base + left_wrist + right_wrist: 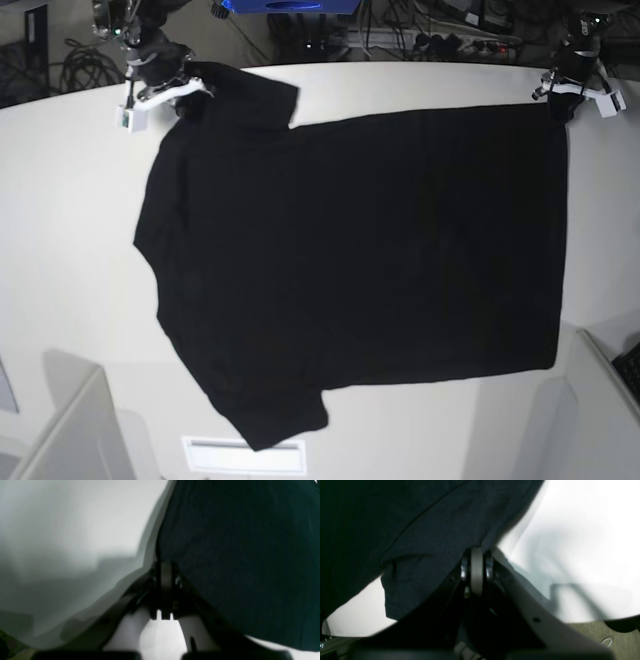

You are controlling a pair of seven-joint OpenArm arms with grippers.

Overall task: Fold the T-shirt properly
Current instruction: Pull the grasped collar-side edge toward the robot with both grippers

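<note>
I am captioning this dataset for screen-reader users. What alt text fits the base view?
Overhead view of a black T-shirt spread out, plain side up, over a white table, its top edge lifted by both grippers, collar end to the left. The right gripper pinches the shirt's upper left sleeve and the left gripper pinches its upper right hem corner. Cables clutter the dark background beyond the table.

Wrist views blurred, dim; base view sharp, evenly lit, soft shadows.

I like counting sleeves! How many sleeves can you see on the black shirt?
2. One sleeve is at the top of the T-shirt, beside the right gripper; the other sleeve is at the bottom.
</note>
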